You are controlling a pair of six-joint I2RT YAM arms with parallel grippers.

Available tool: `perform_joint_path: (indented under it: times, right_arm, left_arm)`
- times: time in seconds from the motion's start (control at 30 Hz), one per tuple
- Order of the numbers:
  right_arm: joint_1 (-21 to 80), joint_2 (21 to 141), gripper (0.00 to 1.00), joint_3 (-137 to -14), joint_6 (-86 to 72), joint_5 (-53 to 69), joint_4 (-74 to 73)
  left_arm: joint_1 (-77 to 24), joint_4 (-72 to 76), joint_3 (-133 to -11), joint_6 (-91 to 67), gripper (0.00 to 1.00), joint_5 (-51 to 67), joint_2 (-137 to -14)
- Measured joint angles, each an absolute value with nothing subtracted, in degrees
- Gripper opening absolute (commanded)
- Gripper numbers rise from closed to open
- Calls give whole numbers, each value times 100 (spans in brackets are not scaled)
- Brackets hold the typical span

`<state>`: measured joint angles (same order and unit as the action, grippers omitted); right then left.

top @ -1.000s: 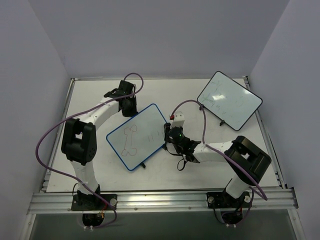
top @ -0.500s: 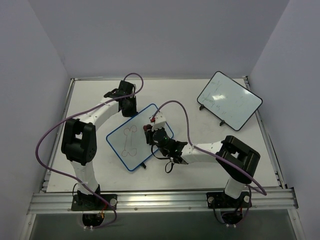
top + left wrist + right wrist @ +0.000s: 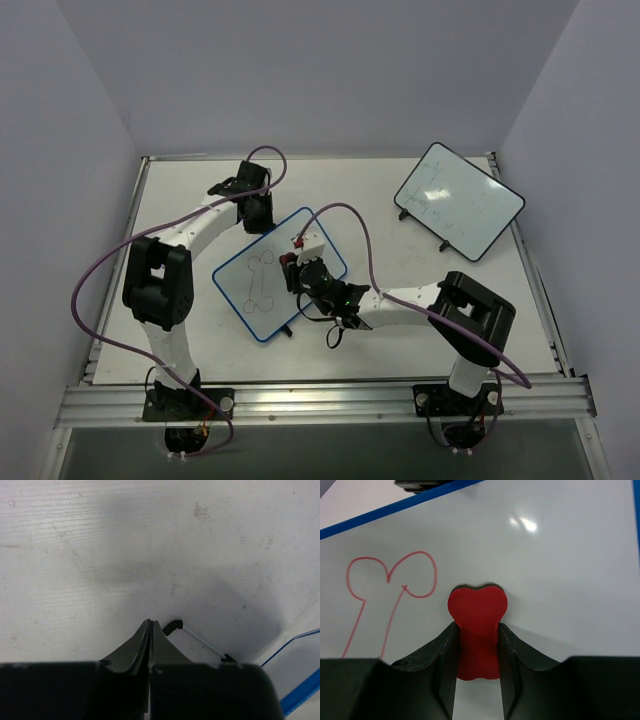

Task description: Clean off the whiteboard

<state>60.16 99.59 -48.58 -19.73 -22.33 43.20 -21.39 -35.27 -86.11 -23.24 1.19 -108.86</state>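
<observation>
Wiping now: right gripper [image 3: 476, 630] pinches the red eraser [image 3: 477, 607] flat on the blue-framed whiteboard [image 3: 560, 570], mid-table. Next I sweep left over the red drawing [image 3: 402, 586]; left gripper [image 3: 150, 630] closed, empty

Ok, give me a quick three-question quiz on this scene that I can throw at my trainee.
1. True or false: the right gripper grips a red eraser over the blue-framed whiteboard.
2. The red drawing on that board is: A a bone, B a star, C a house.
3. Fill in: the left gripper has its jaws ____.
Key: 1 true; 2 A; 3 shut.
</observation>
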Motion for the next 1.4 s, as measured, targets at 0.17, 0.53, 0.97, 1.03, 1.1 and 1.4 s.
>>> perform_joint_path:
  times: [0.17, 0.53, 0.97, 1.03, 1.1, 1.4]
  right_arm:
    - [5481, 9719, 22, -4486, -2045, -2180, 4320]
    - [4965, 9544, 22, -4182, -2082, -2180, 4171]
    - [6090, 9953, 21, -4836, -2084, -2458, 4134]
    - [6163, 10001, 22, -4882, -2082, -2536, 4141]
    - [6165, 10007, 22, -4886, -2102, -2565, 4143]
    - [5986, 9931, 22, -4571, -2307, -2458, 4515]
  left_arm:
    - [-2139, -3531, -8611, -2324, 5, 113, -10886]
    - [-2141, -3535, -8611, -2324, 5, 115, -10886]
    - [-2139, -3524, -8606, -2318, 5, 64, -10886]
    - [-2139, -3518, -8604, -2314, 5, 51, -10886]
    - [-2139, -3500, -8595, -2314, 5, 40, -10886]
    - [-2139, -3476, -8595, -2314, 5, 40, -10886]
